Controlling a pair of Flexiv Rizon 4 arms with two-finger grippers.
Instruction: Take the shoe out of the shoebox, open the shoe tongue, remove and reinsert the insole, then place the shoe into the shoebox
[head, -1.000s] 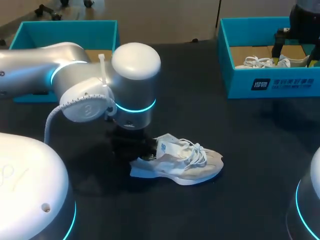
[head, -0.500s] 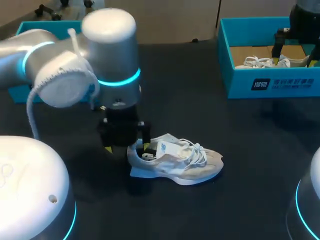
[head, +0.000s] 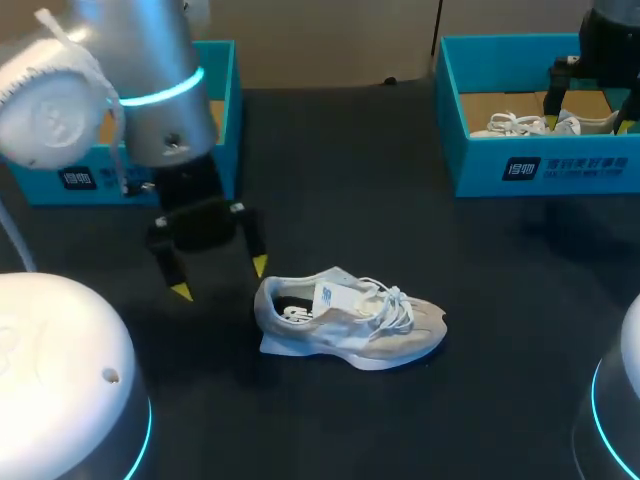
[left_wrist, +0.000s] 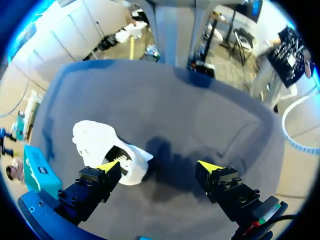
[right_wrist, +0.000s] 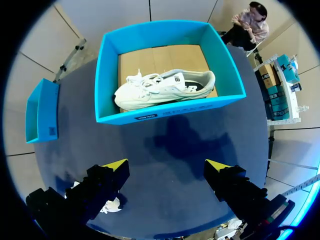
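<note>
A beige sneaker (head: 350, 320) with white laces lies on its sole on the dark table, toe to the right, tongue raised. My left gripper (head: 220, 278) hangs open just left of its heel, above the table, touching nothing. In the left wrist view the sneaker's heel (left_wrist: 102, 147) shows beside one finger of the left gripper (left_wrist: 159, 166), in the gap between the fingers. A second white shoe (right_wrist: 162, 87) lies in the teal shoebox (right_wrist: 150, 116) at the back right. My right gripper (right_wrist: 167, 165) stands open high above the table in front of that shoebox (head: 540, 165), empty.
Another teal box (head: 130, 120) sits at the back left, behind my left arm; it also appears as the small teal box (right_wrist: 42, 110) at the left edge of the right wrist view. Bare dark tabletop (head: 400, 200) lies between the two boxes and around the sneaker.
My left gripper opened wide, lifted off the sneaker's heel and drew back up and to the left. The sneaker stays where it was. The right arm has not moved.
</note>
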